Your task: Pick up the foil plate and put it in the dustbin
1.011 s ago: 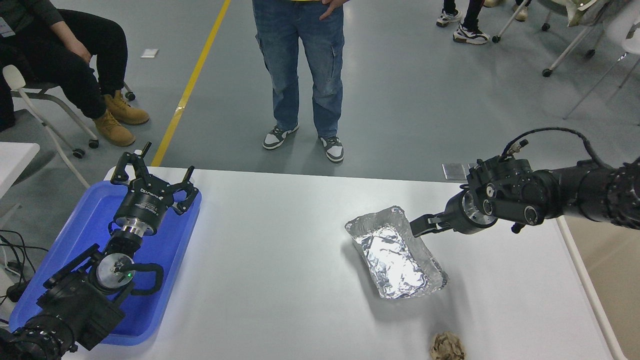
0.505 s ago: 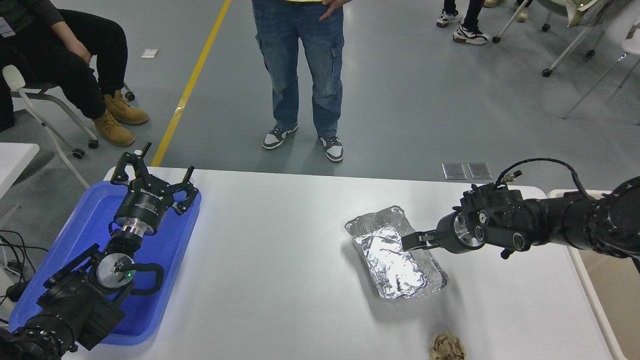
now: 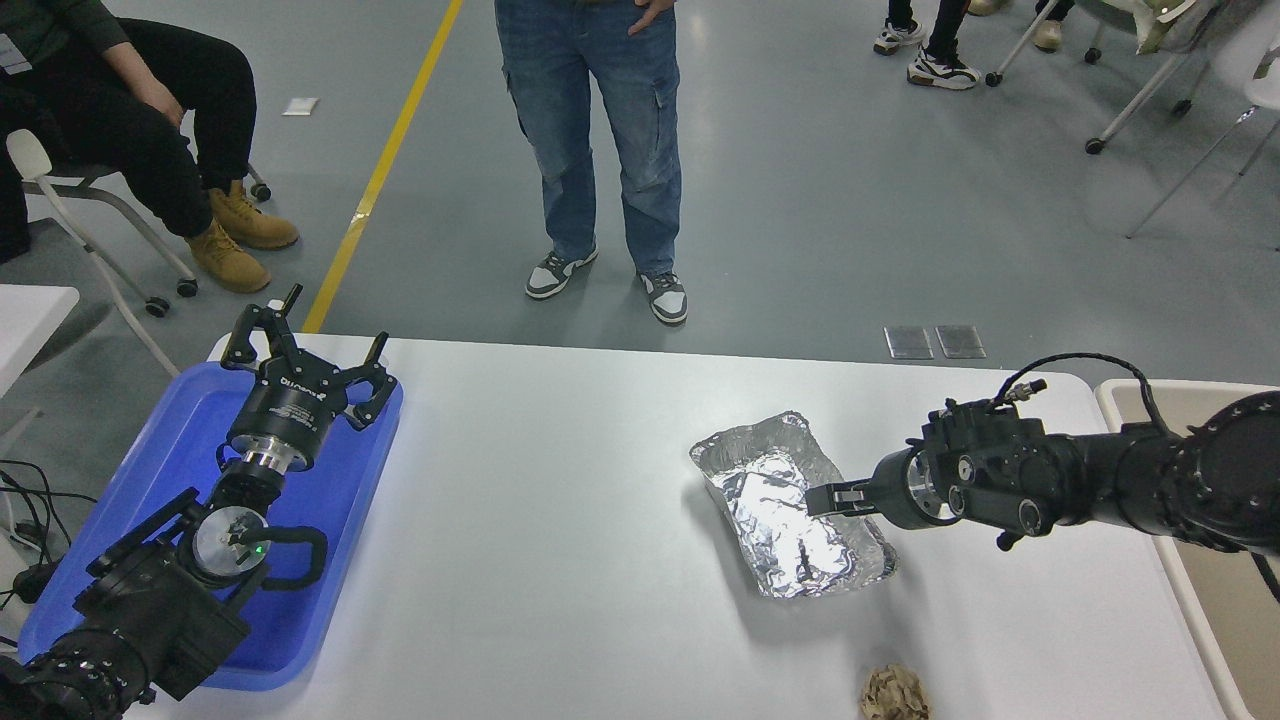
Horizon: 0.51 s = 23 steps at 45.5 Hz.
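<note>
Foil plate (image 3: 790, 515) sits flat on white surface (image 3: 560, 520), right tool (image 3: 820, 497) over its right wall, grip state unclear, so seat one finger inside the rim, one outside, pinch lightly to avoid crushing before carrying to dustbin (image 3: 1190, 480).

Left tool (image 3: 300, 345) parked lower left, fingers spread; right tool (image 3: 822, 497) reaching leftward.

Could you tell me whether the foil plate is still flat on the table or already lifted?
Flat on the table: the foil plate rests open side up, and the right gripper reaches over its right rim.
</note>
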{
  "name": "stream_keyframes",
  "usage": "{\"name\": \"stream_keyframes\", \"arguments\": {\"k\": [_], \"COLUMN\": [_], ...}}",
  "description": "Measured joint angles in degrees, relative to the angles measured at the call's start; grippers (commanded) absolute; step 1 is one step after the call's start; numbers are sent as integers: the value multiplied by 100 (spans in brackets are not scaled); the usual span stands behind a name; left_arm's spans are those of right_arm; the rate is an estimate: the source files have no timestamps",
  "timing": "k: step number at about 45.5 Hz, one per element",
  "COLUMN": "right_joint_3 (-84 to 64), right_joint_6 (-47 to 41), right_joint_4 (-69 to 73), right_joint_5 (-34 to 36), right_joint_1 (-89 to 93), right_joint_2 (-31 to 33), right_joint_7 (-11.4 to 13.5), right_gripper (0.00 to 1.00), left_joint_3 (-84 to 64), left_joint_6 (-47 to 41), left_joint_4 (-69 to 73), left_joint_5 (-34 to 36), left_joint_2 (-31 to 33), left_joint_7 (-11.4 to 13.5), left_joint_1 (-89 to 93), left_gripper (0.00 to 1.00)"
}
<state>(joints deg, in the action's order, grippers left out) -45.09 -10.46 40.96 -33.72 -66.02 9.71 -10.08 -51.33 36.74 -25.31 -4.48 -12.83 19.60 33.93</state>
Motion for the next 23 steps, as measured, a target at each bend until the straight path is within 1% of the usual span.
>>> {"name": "stream_keyframes", "arguments": {"k": [4,7,13,17,23], "right_joint_3": [0,0,0,0,0], "right_joint_6": [31,50,76,87,100], "right_joint_4": [-12,-33,-62,-72,-96], "right_joint_5": [-3,-13,-54,-88,-133], "right_joint_1": [31,53,97,111,119], "right_joint_2": [-8,-13,-34,-41,-49], "right_joint_7": [-36,-57,-108,-148,-204], "right_gripper": [31,19,2,0,0], "left_joint_3": [0,0,0,0,0], "left_joint_6": [0,0,0,0,0], "left_joint_4": [0,0,0,0,0], "left_joint_5": [0,0,0,0,0], "left_joint_2": [0,0,0,0,0], "left_joint_7": [0,0,0,0,0], "left_joint_1": [0,0,0,0,0], "left_gripper": [100,100,100,100,100]}}
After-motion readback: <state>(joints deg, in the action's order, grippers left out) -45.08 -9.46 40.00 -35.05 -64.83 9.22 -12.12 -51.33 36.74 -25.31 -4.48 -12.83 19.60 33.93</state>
